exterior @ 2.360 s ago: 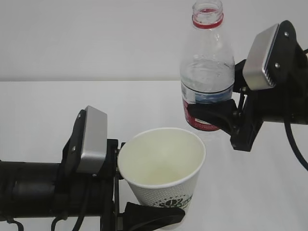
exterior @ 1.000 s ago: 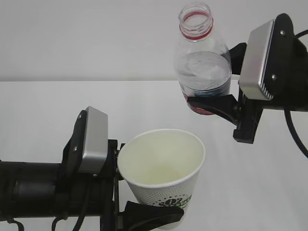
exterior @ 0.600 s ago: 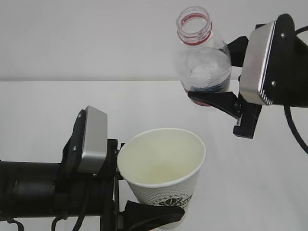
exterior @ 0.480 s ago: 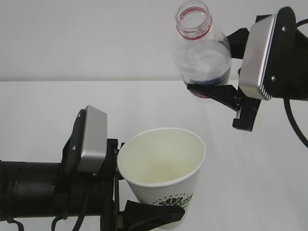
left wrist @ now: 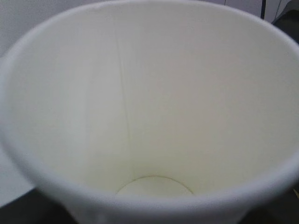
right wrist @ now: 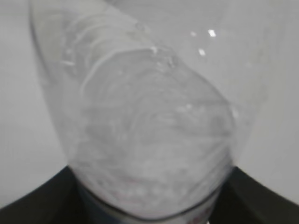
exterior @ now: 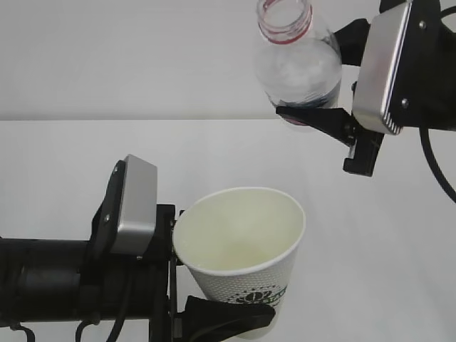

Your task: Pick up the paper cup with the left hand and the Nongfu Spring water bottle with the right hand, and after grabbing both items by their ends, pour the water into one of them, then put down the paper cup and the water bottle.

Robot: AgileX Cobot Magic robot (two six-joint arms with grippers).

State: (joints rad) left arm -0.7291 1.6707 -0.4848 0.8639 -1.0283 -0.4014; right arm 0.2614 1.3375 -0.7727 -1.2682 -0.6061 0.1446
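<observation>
The left hand (exterior: 214,299) grips the paper cup (exterior: 241,260) low; thin, light, crushable, so clamp gently; the right hand (exterior: 313,114) clasps the bottle (exterior: 296,64) at its base, raised above; slick, sloshing.

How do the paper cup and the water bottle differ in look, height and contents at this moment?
The paper cup is white and opaque; the water bottle is clear plastic with a red neck ring. The cup is held low by the left claw, the bottle higher by the right claw. The cup looks empty inside; the bottle holds water. Both have open tops and are off the table.
</observation>
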